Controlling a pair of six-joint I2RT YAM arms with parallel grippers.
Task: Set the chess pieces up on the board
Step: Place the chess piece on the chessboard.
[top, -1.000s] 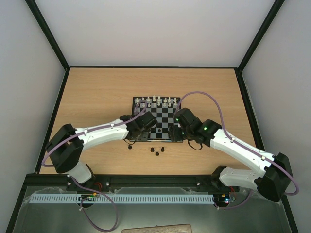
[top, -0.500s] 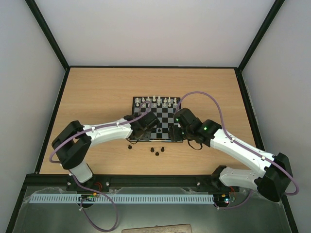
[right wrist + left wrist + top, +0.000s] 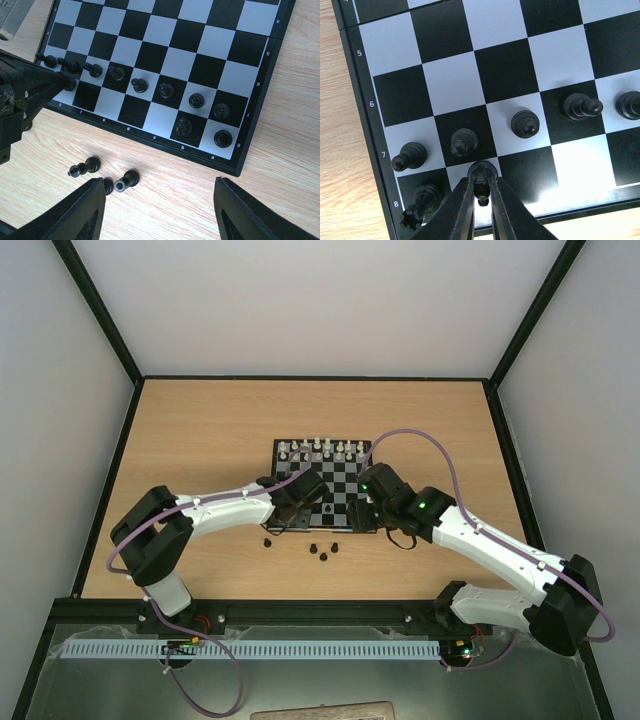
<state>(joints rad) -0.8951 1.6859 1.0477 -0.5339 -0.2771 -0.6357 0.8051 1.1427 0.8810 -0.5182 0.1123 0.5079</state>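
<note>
The board [image 3: 260, 115] is a flat square of glossy black and matt white cheques. Its thin, shiny dark rim is printed with small pale letters and numerals. It lies near the middle of the pale, wood-grain bench [image 3: 200, 440].

The left gripper [image 3: 481, 189] has its two slim, tapered black fingers drawn narrow. They pinch a round-headed black piece [image 3: 481, 170] that stands on a white square of the board's nearest rank, at 6 o'clock in the left wrist view. At 9 o'clock of that piece, on the corner square, is a black piece with a jagged crown [image 3: 420, 206]. One rank beyond, a row of black pawns [image 3: 525, 123] stands one to a square; they are bulb-topped, lathe-turned shapes with a dull sheen.

The right gripper [image 3: 159, 185] is spread wide. Its broad dark fingers are well apart, with bench and a loose black piece between them, at 6 o'clock of the board.

In the right wrist view, a squat round rook [image 3: 223, 138] stands on the corner square of the nearest rank, at the board's 4 o'clock. A taller, irregular piece [image 3: 183, 126] stands on the square beside it. A few loose black pieces [image 3: 127, 181] stand upright on the bench just off the board's near edge at 7 o'clock.

In the top view, tiny white pieces [image 3: 318, 447] line the board's 12 o'clock edge.
</note>
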